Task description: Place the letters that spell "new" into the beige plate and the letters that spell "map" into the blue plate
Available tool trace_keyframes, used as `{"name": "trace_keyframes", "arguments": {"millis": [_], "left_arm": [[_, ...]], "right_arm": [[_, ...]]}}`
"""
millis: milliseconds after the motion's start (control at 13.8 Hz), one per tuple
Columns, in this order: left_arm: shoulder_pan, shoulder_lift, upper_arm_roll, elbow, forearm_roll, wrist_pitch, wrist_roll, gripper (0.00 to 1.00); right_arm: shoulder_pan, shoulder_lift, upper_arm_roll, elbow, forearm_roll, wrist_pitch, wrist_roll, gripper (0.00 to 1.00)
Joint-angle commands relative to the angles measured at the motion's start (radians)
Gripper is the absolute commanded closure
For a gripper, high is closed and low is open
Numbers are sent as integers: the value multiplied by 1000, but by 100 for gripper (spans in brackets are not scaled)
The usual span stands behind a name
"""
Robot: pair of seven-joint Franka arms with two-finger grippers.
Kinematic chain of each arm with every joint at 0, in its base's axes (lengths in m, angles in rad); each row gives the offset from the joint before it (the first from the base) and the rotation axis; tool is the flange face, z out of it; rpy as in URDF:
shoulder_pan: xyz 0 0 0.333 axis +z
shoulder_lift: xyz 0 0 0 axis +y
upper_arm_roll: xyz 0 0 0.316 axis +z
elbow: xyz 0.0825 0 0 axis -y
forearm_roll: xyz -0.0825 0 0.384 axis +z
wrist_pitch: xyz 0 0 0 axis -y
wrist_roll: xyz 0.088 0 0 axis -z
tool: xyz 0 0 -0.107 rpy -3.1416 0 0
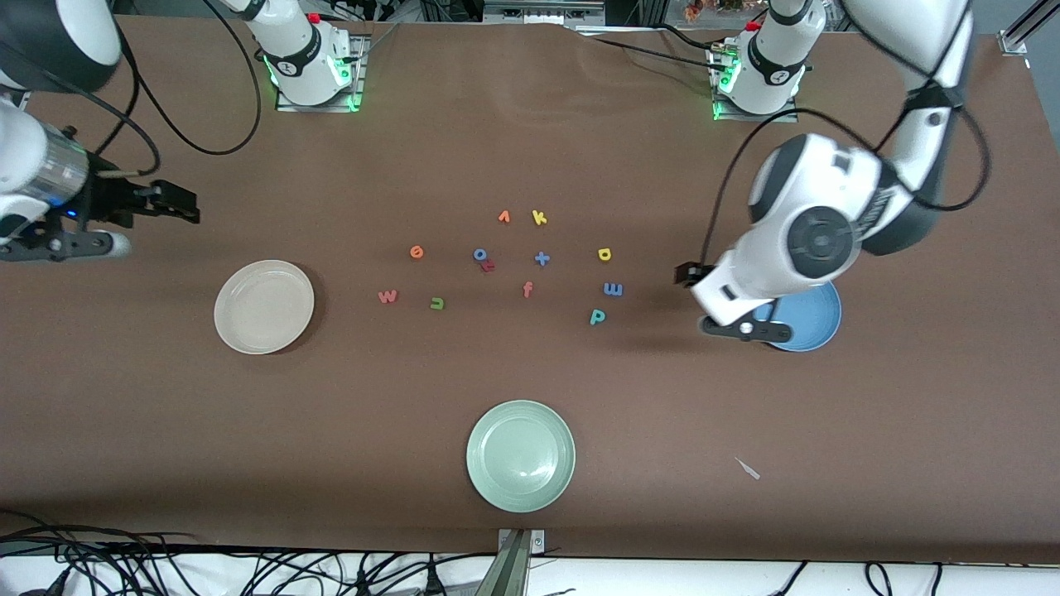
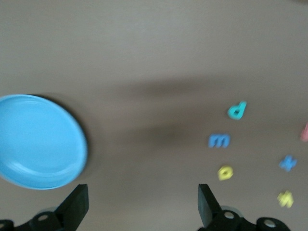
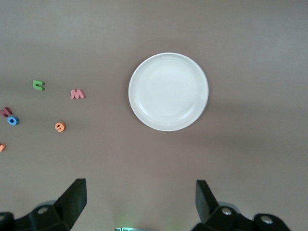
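Nearest the front camera lies a pale green plate (image 1: 520,455), round and glossy, with a small pale scrap (image 1: 748,468) on the brown table (image 1: 530,389) toward the left arm's end.

Farther from the camera sit the two target plates, at opposite ends of the table. The beige plate (image 1: 264,306) is cream-coloured, shallow and holds nothing. The blue plate (image 1: 807,319) is mid-blue, the same size, and partly covered in the front view by the left arm.

Between these plates lie the small foam letters, all flat on the table. Toward the beige plate: a red-pink "w" (image 1: 387,296), a green "n" (image 1: 436,304) lying so that it reads as "u", and, slightly farther from the camera, a round orange "e" (image 1: 416,252). Toward the blue plate: a teal "p" (image 1: 597,316), then a blue "m" (image 1: 613,289), then a yellow "a" (image 1: 604,254).

Among them lie a red-orange "f" (image 1: 527,289), a blue "o" (image 1: 480,254), a blue cross-shaped piece (image 1: 542,259), an orange "v" (image 1: 503,217) and a yellow "k" (image 1: 539,218).

The left gripper (image 2: 139,204) hangs over bare table just beside the blue plate, fingers spread, empty. The right gripper (image 3: 140,202) hangs over the table near the beige plate, fingers likewise spread and empty.
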Motion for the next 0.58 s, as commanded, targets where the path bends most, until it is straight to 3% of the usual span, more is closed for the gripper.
{"name": "trace_keyframes", "arguments": {"millis": [0, 217, 506], "left_arm": [[-98, 81, 14, 27, -21, 84, -229, 0], [-161, 146, 14, -2, -12, 147, -364, 0], [-190, 149, 12, -155, -8, 331, -140, 0]], "right_arm": [[62, 64, 0, 7, -2, 52, -3, 0], [96, 127, 0, -24, 43, 160, 51, 0], [165, 127, 1, -171, 43, 362, 175, 0]]}}
